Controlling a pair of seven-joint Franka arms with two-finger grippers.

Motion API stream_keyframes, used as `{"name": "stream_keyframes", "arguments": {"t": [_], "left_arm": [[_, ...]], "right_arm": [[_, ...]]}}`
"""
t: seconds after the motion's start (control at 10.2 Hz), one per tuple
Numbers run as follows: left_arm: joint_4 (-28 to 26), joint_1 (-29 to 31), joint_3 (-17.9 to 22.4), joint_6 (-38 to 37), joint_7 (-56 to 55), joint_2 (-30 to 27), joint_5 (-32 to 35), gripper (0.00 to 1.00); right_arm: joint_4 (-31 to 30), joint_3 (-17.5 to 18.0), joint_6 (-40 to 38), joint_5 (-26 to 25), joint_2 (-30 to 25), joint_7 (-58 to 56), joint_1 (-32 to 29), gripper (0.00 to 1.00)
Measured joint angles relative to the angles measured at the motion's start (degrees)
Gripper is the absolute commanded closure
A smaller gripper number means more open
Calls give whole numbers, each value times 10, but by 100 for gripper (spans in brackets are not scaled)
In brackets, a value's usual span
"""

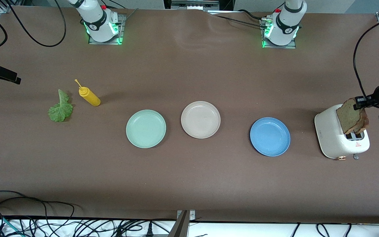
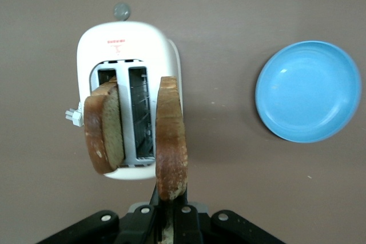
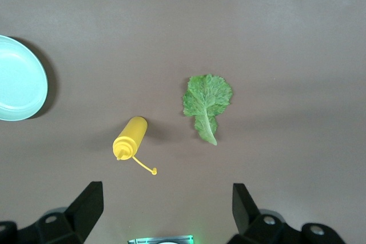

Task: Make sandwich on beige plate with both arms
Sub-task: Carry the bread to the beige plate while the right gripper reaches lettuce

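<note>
The beige plate (image 1: 200, 119) sits bare on the counter (image 1: 189, 184), and everything else can be placed from it. Just beside it toward the right arm's end, slightly nearer the front camera, lies the mint green plate (image 1: 145, 128). Farther toward that end lie a yellow squeeze bottle (image 1: 89, 95) on its side and, past it, a ruffled lettuce leaf (image 1: 60, 108), flat on the counter and apart from the bottle.

Toward the left arm's end from the beige plate is the blue plate (image 1: 270, 136), and well past that stands a white toaster (image 1: 336, 139). One bread slice (image 2: 104, 127) stands in a toaster slot, leaning a little. The left hand (image 1: 361, 102) is over the toaster, clamped on the top edge of a second bread slice (image 1: 352, 116), which hangs on edge at the toaster's top; whether its lower end sits in the slot cannot be told.

The right hand (image 3: 166, 212) waits above the bottle and the lettuce, fingers spread wide and holding nothing.
</note>
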Motion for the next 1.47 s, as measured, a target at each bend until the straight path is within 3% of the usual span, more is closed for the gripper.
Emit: {"name": "stream_keyframes", "arguments": {"t": [0.2,0.49,0.79,1.28,1.47], "left_arm": [[-1,-30,-1,-10,-1,-33,-14,100],[-26,-59,-2,-12,0,-22,-126,100],[-52,-90,-24,-9,0,22,-277,100],[-60,-167,-30,15,41,142,-554,100],[-59,-200,-45,39,82,177,-629,100]], "right_arm": [[0,0,0,0,0,0,0,0],[0,0,0,0,0,0,0,0],[0,0,0,0,0,0,0,0],[0,0,0,0,0,0,-4,0],[0,0,0,0,1,0,-4,0]]}}
